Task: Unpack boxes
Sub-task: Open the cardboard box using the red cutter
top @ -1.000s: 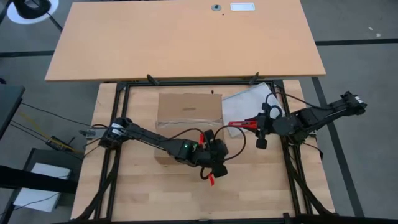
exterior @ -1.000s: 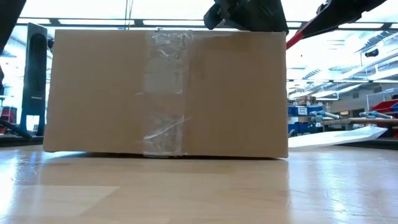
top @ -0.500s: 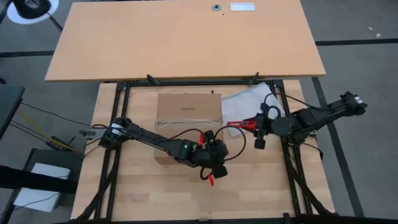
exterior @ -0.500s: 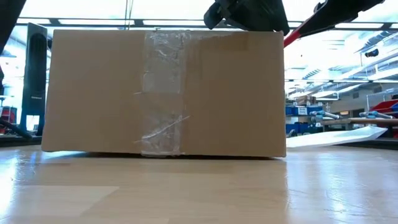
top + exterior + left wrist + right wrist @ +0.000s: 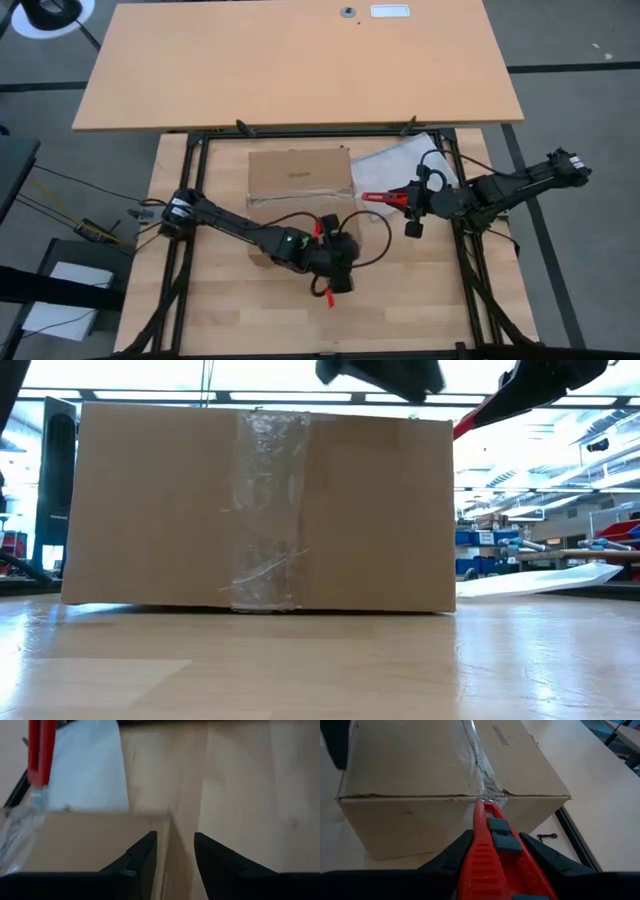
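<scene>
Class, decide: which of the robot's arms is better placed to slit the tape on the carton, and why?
Right. Its hand grips the red box cutter, tip at the carton's tape seam. The left hand holds nothing, at the carton's corner.

Workshop or lab hall: strip lights [image 5: 290, 397], cluttered benches [image 5: 600, 555] behind.

carton [image 5: 420, 765]: brown | box cutter [image 5: 492, 852]: red | tape [image 5: 265, 510]: clear
</scene>
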`<action>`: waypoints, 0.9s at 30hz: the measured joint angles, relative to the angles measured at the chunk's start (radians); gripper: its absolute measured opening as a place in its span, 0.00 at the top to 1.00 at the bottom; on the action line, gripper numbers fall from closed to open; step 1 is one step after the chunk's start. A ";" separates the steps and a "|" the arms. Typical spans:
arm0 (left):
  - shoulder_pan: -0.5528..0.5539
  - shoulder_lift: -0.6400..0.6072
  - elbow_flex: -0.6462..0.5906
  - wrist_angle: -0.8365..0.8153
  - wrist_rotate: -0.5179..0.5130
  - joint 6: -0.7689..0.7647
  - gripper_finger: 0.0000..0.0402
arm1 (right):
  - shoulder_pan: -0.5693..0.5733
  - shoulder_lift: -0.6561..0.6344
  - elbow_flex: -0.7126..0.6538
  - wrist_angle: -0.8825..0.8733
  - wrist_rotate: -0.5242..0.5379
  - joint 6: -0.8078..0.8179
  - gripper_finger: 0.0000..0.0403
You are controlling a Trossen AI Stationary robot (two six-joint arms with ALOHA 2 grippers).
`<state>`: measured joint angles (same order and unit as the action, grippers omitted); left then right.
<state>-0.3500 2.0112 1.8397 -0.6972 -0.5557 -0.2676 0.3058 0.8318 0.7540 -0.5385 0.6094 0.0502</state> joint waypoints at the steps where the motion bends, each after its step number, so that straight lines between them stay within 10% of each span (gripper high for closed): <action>1: -0.004 -0.002 0.000 -0.026 -0.002 0.001 0.65 | 0.000 0.000 0.000 0.001 0.000 -0.001 0.65; 27: 0.003 0.030 -0.042 -0.050 -0.077 -0.006 0.65 | -0.039 0.004 -0.002 0.062 0.026 -0.112 0.64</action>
<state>-0.3474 2.0407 1.7981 -0.7475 -0.6324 -0.2736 0.2665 0.8357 0.7517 -0.4760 0.6359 -0.0620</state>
